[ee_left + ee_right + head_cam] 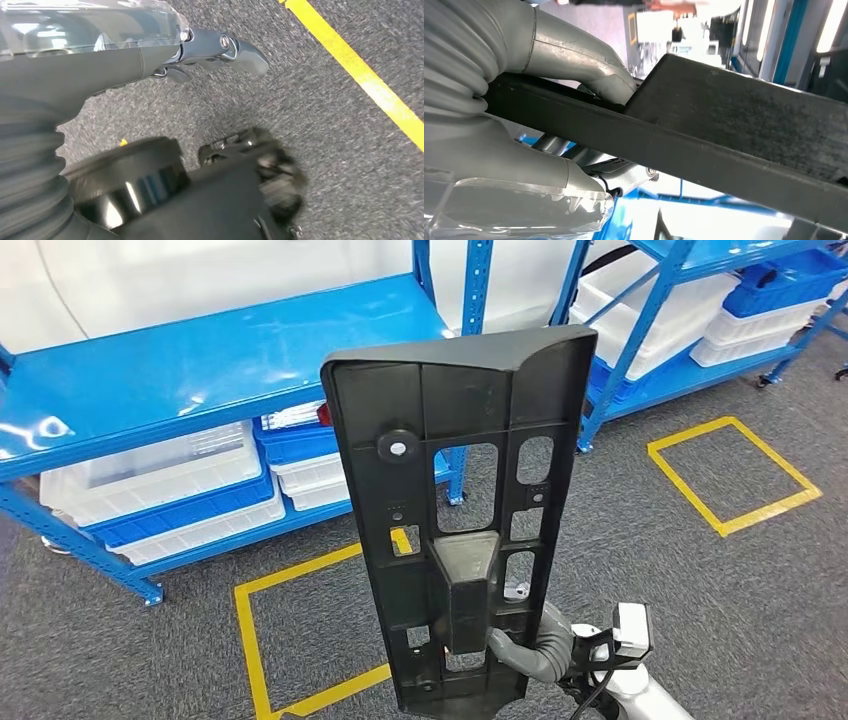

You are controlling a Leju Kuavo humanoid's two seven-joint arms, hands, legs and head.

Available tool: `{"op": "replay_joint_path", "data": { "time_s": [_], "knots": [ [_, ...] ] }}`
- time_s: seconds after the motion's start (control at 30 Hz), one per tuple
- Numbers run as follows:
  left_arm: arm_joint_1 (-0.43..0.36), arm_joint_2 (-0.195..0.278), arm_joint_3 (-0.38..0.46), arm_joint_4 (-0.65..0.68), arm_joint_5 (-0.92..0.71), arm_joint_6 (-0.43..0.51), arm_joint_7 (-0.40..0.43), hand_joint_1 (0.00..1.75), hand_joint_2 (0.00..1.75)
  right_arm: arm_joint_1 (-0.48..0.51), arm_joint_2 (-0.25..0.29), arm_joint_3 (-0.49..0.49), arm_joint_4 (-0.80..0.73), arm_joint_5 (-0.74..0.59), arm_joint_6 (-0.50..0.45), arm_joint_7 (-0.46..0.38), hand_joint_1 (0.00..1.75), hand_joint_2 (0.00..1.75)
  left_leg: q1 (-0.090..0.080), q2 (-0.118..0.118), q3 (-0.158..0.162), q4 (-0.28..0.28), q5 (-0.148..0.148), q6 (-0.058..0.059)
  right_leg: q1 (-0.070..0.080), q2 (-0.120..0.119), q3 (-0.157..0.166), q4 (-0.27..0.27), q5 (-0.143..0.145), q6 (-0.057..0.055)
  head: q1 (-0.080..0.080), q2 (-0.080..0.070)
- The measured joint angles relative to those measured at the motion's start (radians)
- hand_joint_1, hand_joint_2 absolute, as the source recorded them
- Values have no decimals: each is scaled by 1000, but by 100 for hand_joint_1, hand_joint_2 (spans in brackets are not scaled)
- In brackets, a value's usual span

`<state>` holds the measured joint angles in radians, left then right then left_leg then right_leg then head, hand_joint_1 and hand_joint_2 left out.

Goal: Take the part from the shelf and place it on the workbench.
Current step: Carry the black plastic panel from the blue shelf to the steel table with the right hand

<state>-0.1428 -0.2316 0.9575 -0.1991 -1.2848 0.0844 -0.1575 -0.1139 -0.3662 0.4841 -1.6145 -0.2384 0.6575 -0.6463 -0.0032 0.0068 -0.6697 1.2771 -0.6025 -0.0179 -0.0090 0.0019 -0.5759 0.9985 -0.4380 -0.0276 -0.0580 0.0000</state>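
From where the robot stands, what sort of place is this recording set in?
Probably a warehouse or factory storeroom: blue steel shelving holding white and blue plastic bins, and yellow tape squares marked on grey carpet. The right hand holds a dark moulded part.

— What lies ahead of me at ten o'clock?
— A blue metal shelf rack (200, 360), with white and blue plastic bins stacked beneath its top board.
— At two o'clock?
— A second blue rack (690, 300) holding more white bins (760, 325).
— Below?
— Grey carpet floor (640, 570) with yellow tape squares (735, 475).
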Motion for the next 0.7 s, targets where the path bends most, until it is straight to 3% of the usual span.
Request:
{"op": "replay_joint_path", "data": {
  "time_s": [0.03,0.07,0.1,0.17,0.23,0.3,0.33,0.4,0.47,0.53,0.57,0.63,0.7],
  "knots": [
    [-1,0,0,0,-1,0,2,0,175,7,0,-6,-2,1,1,0,175,175,0,-1,-9,21,2,0,1,15,-2,1,1,0,0,0],
    [-2,1,0,0,-2,-1,3,0,175,14,0,-12,-3,1,2,-1,175,175,0,-3,3,0,24,2,1,30,-3,3,2,1,0,0],
    [-3,1,0,0,-3,-1,4,0,175,19,0,-17,-4,1,4,-1,175,175,1,-10,31,-56,59,4,1,45,-3,5,2,2,0,0],
    [-6,1,0,0,-6,-2,5,0,175,25,0,-24,-6,0,5,-3,175,175,5,-55,96,-196,119,11,1,73,-7,13,2,7,0,0],
    [-7,2,-1,0,-8,-3,4,0,175,31,0,-30,-10,-1,7,-6,175,175,7,-88,124,-263,131,19,-2,97,-18,18,6,19,0,0],
    [-8,1,-2,0,-9,-3,2,0,175,43,1,-34,-14,0,8,-9,175,175,8,-72,127,-271,133,27,-5,120,-27,15,13,34,0,0],
    [-9,1,-2,0,-10,-3,0,0,175,50,4,-37,-16,0,8,-11,175,175,10,-60,128,-278,138,34,-4,116,-31,18,11,39,0,0],
    [-10,0,-3,0,-10,-3,-3,0,175,58,13,-42,-19,0,8,-15,175,175,15,-33,131,-290,147,43,-1,71,-60,74,-24,47,0,0],
    [-7,1,-3,0,-10,-2,-3,0,175,63,23,-47,-20,0,9,-18,175,175,12,-5,130,-291,147,46,-5,18,-120,201,-88,55,0,0],
    [-2,4,-3,0,-11,1,-2,0,175,71,32,-49,-20,-1,10,-21,175,175,9,23,128,-289,145,46,-13,2,-160,288,-110,62,0,0],
    [-1,5,-3,0,-11,2,-2,0,175,74,34,-50,-20,-1,11,-22,175,175,9,35,128,-288,144,45,-15,-2,-152,276,-95,64,0,0],
    [-2,6,-3,0,-12,2,-2,0,175,78,36,-52,-20,-2,13,-23,175,175,8,58,132,-287,140,40,-16,-27,-81,148,-36,63,0,0],
    [-2,6,-3,0,-13,4,0,0,175,78,36,-55,-20,-2,15,-24,175,175,4,76,136,-287,136,31,-9,-64,-19,34,-3,53,0,0]
  ]
}}
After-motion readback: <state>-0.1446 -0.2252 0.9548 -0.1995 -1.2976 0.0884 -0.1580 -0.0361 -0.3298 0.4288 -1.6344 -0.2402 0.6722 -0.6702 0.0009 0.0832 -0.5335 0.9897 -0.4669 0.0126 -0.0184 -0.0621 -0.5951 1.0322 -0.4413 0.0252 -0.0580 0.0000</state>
